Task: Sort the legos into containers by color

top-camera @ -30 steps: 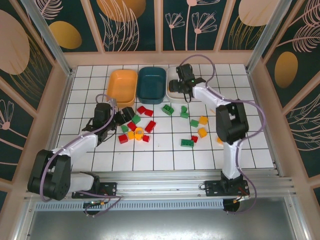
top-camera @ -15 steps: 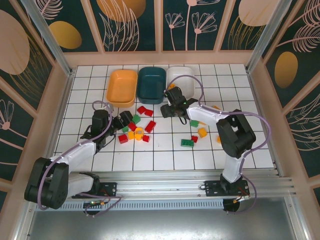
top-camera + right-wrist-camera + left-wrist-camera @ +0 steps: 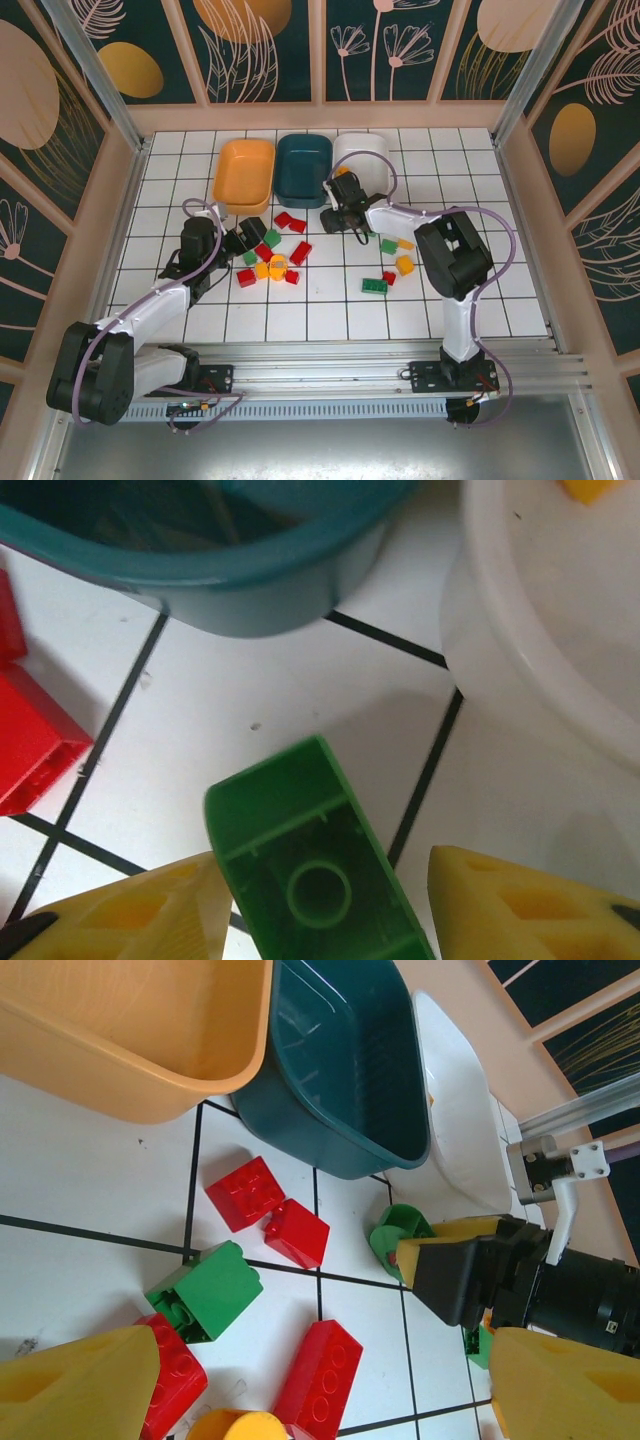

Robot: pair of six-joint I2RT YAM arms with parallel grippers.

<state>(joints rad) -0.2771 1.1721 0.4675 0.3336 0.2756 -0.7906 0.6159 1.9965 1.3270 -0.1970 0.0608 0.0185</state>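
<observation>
Right wrist cam: our right gripper (image 3: 330,905) sits spread round the green brick (image 3: 310,870) w/ a gap on one side, teal tub (image 3: 250,580) just ahead & white tub (image 3: 530,680) ahead-right, so we reckon an off-centre squeeze could twist the brick out or flick it away.

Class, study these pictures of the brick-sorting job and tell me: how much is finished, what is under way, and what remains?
Done: one yellow piece lies in the white tub; the orange tub and teal tub look empty.
In hand: the right gripper straddles a green brick, jaws not closed on it; the left gripper hangs open above the red-green cluster.
Left: nearly all bricks lie loose on the tiles.
</observation>
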